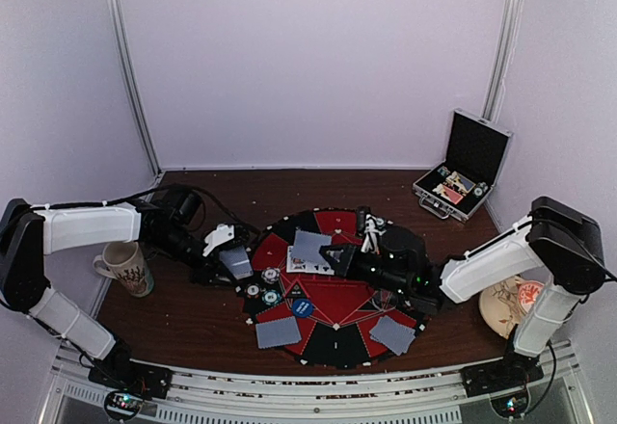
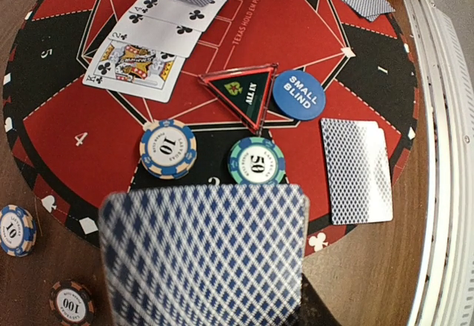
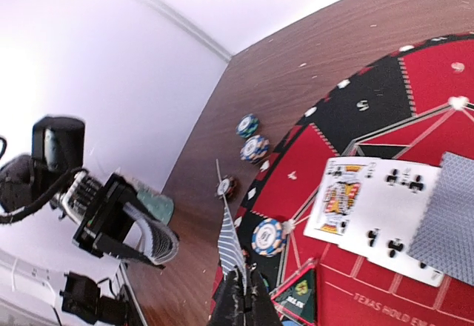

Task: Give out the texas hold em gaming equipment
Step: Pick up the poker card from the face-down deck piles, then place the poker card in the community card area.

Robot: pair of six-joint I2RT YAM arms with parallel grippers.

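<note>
My left gripper (image 1: 224, 249) is shut on a grey-blue-backed deck of cards (image 1: 236, 263) at the round mat's left edge; the deck (image 2: 204, 255) hides the jaws in the left wrist view. My right gripper (image 3: 243, 298) is shut on one card (image 3: 231, 246), seen edge-on and held above the mat's middle (image 1: 310, 248). Three face-up cards (image 2: 152, 44) lie on the mat. A 10 chip (image 2: 168, 148), a 50 chip (image 2: 256, 161), the blue small-blind button (image 2: 298, 95) and a face-down card (image 2: 357, 170) lie nearby. Another face-down card (image 1: 392, 334) lies at the front right.
The red and black mat (image 1: 333, 294) covers the table's middle. A triangular all-in marker (image 2: 241, 92) lies on it. Three chips (image 2: 15, 230) (image 2: 72, 302) lie off its left edge. A patterned mug (image 1: 125, 268) stands left, an open case (image 1: 463, 169) back right, a plate (image 1: 516, 304) right.
</note>
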